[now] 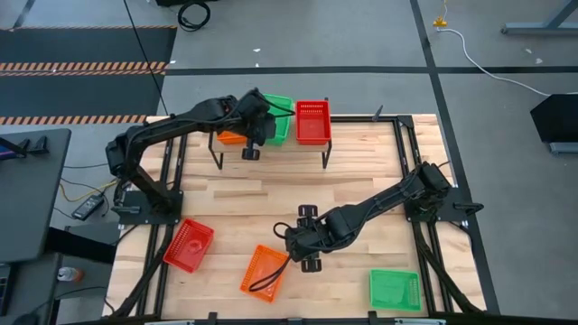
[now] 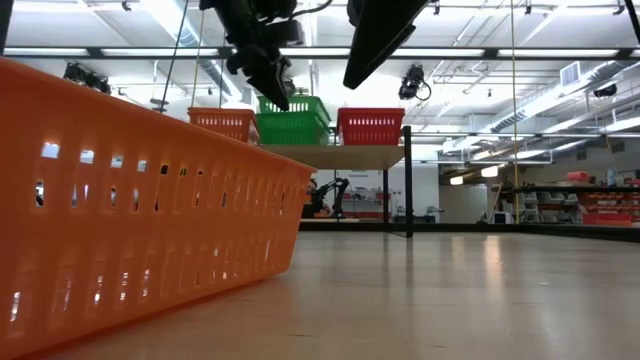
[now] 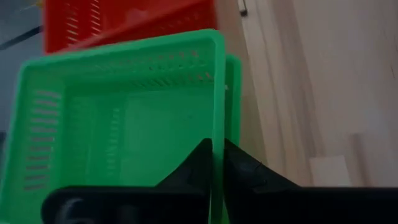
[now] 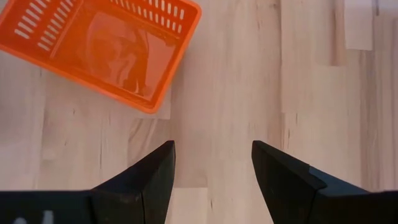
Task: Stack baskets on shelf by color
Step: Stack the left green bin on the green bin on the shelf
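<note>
so the right gripper (image 4: 212,171) is hanging over bare wooden tabletop (image 4: 298,81), its two dark fingers (image 4: 149,180) spread apart with nothing between them. an orange basket (image 4: 102,46) lies tilted on the wood ahead, well clear of the fingertips, one end cut off. something dark shows inside it, maybe just a reflection, can't tell.

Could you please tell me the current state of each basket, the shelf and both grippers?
Left gripper: shut on the rim of the top green basket over the shelf.
Right gripper: open, empty, over bare table beside the orange basket.
Red basket on shelf: resting upright.
Orange basket on shelf: partly hidden by the arm.
Red basket on table: loose, upright.
Green basket on table: loose, upright.
</note>
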Controlling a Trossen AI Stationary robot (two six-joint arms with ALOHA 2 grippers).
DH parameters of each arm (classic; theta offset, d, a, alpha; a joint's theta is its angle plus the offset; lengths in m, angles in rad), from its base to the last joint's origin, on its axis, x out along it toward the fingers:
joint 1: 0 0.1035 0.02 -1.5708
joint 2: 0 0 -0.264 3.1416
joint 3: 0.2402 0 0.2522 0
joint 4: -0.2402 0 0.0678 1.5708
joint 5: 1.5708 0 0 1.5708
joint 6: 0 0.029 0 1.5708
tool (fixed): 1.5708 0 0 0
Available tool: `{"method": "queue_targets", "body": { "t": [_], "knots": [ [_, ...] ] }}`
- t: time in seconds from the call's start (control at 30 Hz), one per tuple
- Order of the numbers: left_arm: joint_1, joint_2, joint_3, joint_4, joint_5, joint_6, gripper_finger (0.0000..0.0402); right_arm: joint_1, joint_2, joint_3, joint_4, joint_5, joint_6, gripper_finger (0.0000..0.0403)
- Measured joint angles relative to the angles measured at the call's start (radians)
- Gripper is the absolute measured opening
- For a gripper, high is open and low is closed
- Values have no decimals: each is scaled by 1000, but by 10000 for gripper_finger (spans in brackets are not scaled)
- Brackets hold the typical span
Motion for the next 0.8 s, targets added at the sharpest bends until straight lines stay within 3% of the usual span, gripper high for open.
{"method": "queue_targets", "body": {
  "t": [0.8],
  "knots": [
    [-3,-1,1,-8,0,-230,86,0,0,0,-5,0,-44,219]
  ]
}}
